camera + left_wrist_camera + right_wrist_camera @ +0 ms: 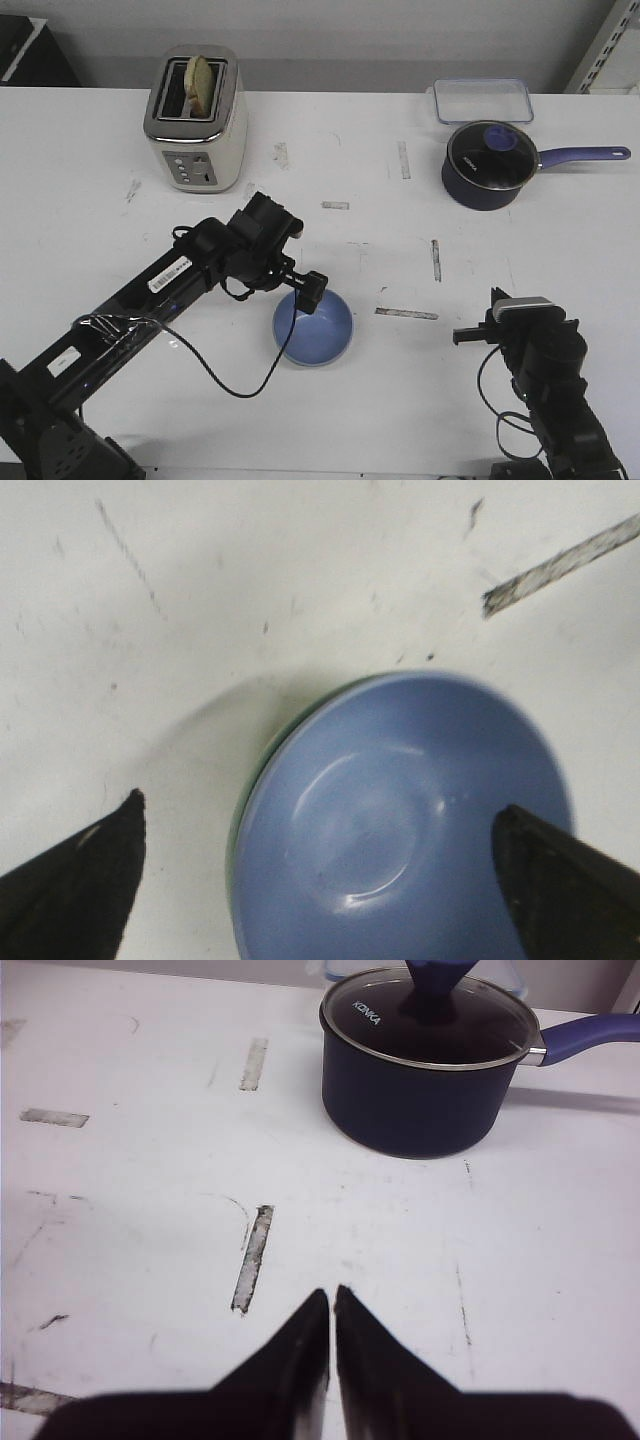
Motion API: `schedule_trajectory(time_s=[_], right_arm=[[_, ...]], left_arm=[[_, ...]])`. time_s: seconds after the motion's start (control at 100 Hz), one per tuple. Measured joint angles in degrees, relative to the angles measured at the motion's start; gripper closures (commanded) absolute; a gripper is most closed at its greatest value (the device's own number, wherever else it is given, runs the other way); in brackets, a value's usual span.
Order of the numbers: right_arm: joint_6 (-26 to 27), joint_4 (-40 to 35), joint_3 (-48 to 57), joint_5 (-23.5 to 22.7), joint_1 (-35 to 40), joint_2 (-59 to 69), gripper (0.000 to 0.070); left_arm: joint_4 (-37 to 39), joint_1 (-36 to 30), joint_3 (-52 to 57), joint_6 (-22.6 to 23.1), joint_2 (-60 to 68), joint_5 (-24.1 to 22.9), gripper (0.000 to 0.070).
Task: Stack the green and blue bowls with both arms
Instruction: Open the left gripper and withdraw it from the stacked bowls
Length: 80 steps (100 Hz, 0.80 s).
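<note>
The blue bowl (314, 329) sits on the white table, in front of the middle. It rests nested inside the green bowl (234, 848), of which only a thin rim shows along the blue bowl's (400, 820) side. My left gripper (309, 291) (320, 806) hovers open just over the bowls' far rim. One finger is outside the bowls and the other is over the blue inside, holding nothing. My right gripper (462, 337) (332, 1293) is shut and empty, low at the front right, well apart from the bowls.
A cream toaster (196, 122) with toast stands at the back left. A navy saucepan (489, 165) (425, 1060) with glass lid and long handle stands at the back right, a clear lidded container (482, 100) behind it. Worn tape marks (406, 313) dot the table.
</note>
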Motion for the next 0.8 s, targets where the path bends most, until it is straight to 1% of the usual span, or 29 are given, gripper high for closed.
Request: schedule_trajectory(time_s=[0.04, 0.1, 0.22, 0.23, 0.36, 0.5, 0.55, 0.64, 0.8], right_arm=[[0.02, 0.02, 0.0, 0.0, 0.0, 0.0, 0.07], [0.02, 0.0, 0.0, 0.0, 0.0, 0.0, 0.07], [0.02, 0.0, 0.0, 0.0, 0.0, 0.0, 0.07], [0.02, 0.0, 0.0, 0.0, 0.0, 0.0, 0.07], [0.0, 0.02, 0.0, 0.0, 0.0, 0.0, 0.07], [-0.92, 0.04, 0.0, 0.0, 0.0, 0.0, 0.07], [-1.33, 0.15, 0.0, 0.02, 0.0, 0.0, 0.07], [-1.53, 0.46, 0.0, 0.02, 0.0, 0.0, 0.07], [-1.53, 0.5, 0.0, 0.02, -0.02, 0.0, 0.07]], left_arm=[[-0.04, 0.26, 1.62, 0.0, 0.0, -0.07, 0.0326], [-0.26, 0.85, 4.09, 0.0, 0.0, -1.01, 0.0442], [-1.01, 2.56, 8.5, 0.52, 0.0, -4.79, 0.069], [-1.22, 2.73, 8.83, 0.57, 0.0, -5.25, 0.07], [-4.79, 5.07, 11.63, 2.19, -0.07, -9.92, 0.0699], [-10.49, 8.11, 11.52, 4.02, -0.39, -14.45, 0.0699], [-11.04, 9.05, 10.36, 4.46, -1.2, -16.22, 0.0699], [-7.96, 10.56, 4.74, 4.68, -5.09, -17.35, 0.0699], [4.42, 13.09, -11.23, 4.66, -17.49, -17.35, 0.0699]])
